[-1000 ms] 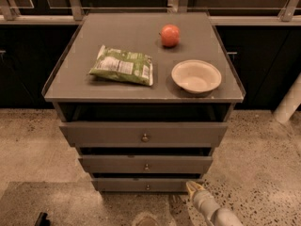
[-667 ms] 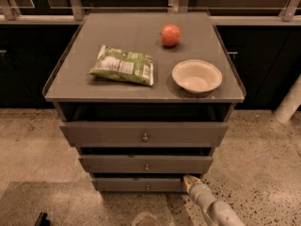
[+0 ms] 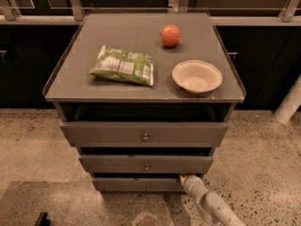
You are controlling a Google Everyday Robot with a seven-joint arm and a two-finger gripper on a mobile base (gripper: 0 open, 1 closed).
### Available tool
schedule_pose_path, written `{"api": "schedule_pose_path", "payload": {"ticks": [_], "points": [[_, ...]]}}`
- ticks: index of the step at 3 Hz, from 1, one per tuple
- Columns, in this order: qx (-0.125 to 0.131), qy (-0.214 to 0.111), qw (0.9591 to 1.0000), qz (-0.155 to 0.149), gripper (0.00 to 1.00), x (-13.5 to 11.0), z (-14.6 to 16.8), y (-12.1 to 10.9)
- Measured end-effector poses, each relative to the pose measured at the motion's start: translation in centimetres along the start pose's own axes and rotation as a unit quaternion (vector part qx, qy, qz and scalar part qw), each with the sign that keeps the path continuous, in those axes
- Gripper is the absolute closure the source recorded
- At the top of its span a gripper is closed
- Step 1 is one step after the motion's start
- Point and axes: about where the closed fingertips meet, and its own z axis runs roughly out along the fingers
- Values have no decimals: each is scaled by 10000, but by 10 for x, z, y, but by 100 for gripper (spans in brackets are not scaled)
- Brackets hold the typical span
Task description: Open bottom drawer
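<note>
The grey cabinet has three drawer fronts stacked one above the other. The bottom drawer (image 3: 127, 184) is the slimmest, with a small round metal knob (image 3: 148, 187) at its centre. It stands slightly out from the cabinet, as do the two above it. My gripper (image 3: 185, 177) is on the end of a white arm that comes in from the lower right. It sits at the right end of the bottom drawer's top edge, in the gap under the middle drawer (image 3: 146, 164).
On the cabinet top (image 3: 141, 41) lie a green snack bag (image 3: 123, 66), a red apple (image 3: 170, 35) and a beige bowl (image 3: 196, 76). The top drawer (image 3: 143, 134) is the widest. Speckled floor surrounds the cabinet. A white pipe (image 3: 289, 102) stands at the right.
My gripper has moved a little to the left and in toward the cabinet, from just in front of the bottom drawer to the right end of the bottom drawer. The drawers have not visibly moved.
</note>
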Motion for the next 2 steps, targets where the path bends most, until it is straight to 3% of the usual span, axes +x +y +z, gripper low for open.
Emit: {"api": "schedule_pose_path", "payload": {"ticks": [2], "points": [[-163, 352, 9983, -442, 100, -3, 18, 7]]}}
